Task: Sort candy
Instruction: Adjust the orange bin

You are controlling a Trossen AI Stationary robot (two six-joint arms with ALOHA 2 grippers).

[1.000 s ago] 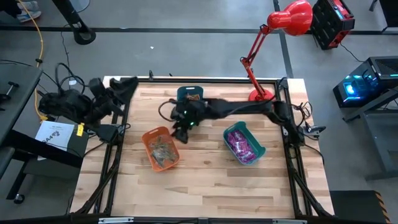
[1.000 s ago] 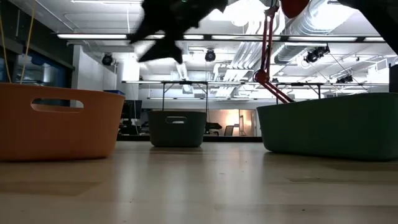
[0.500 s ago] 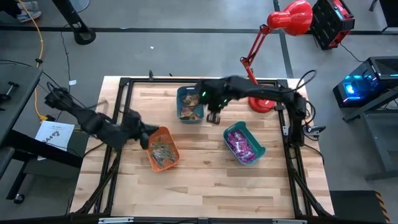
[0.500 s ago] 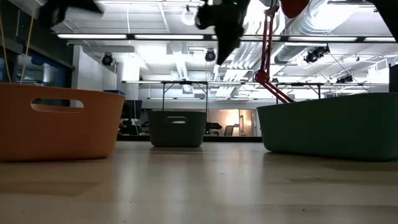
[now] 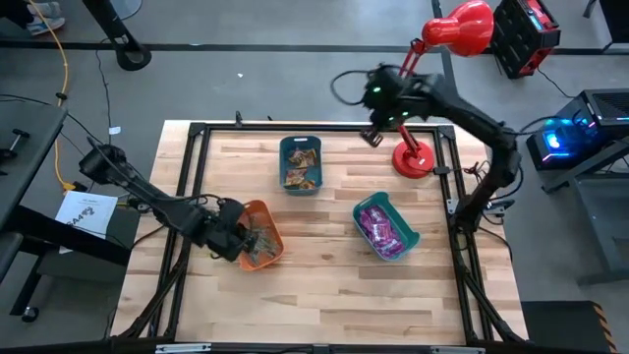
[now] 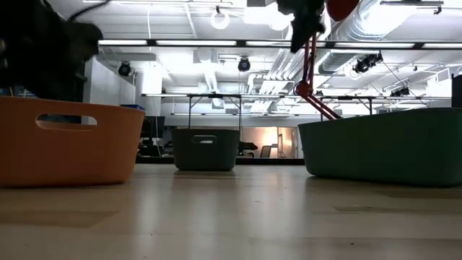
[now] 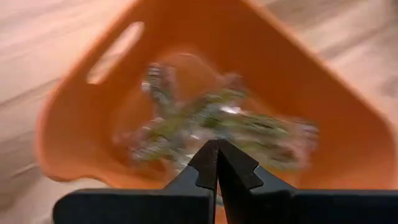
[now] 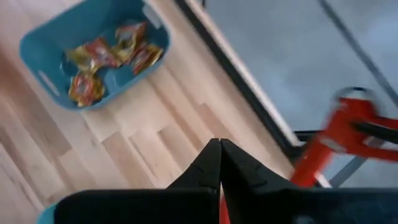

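Wooden bench point(image 5: 324, 275) carries three bins; left claw point(image 7: 217, 163), fingers pressed together, hangs over greenish candy point(image 7: 217, 124) in the orange bin point(image 5: 257, 234); right claw point(image 8: 220, 163), likewise closed, is up by the red lamp point(image 5: 432, 59).

Left gripper point(image 5: 239, 239) now over the orange bin point(image 5: 267, 258), right gripper point(image 5: 373, 135) withdrawn past the table's far edge
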